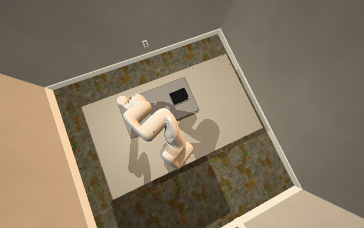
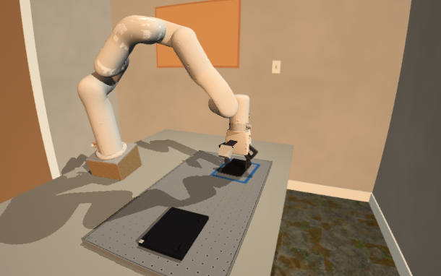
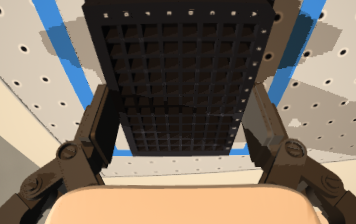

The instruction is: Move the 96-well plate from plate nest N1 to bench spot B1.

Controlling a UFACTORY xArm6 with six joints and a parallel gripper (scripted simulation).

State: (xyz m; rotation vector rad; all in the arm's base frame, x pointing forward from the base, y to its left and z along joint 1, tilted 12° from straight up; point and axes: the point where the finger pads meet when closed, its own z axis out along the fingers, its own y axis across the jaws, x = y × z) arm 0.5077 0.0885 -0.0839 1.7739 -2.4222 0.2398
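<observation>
- No brand, label or writing can be read on anything in these views.
- The tool point(image 3: 180, 125) stands spread wide, its two dark fingers pressed against the long sides of the well plate point(image 3: 180, 75), which it has hold of.
- In the wrist view the well plate fills the gap between the fingers, open wells facing up, with its far end reaching beyond the fingertips.
- The well plate point(image 2: 235, 167) sits within the blue taped outline point(image 2: 249, 178) near the far end of the grey perforated deck point(image 2: 231, 202), toward the table's far right corner; the pictures do not show whether it touches the deck or hangs just above it.
- Its long sides run along the long sides of the outline, with blue tape showing on both flanks and at the near end in the wrist view.
- The tool point(image 2: 241, 159) points straight down over the outline from the pale arm point(image 2: 202, 69).
- The black plate nest point(image 2: 174, 232) lies flat at the near end of the deck, well apart from the tool.
- The arm's base stands on a tan block point(image 2: 130, 167) on the table point(image 2: 43, 231), beside the deck's left edge.
</observation>
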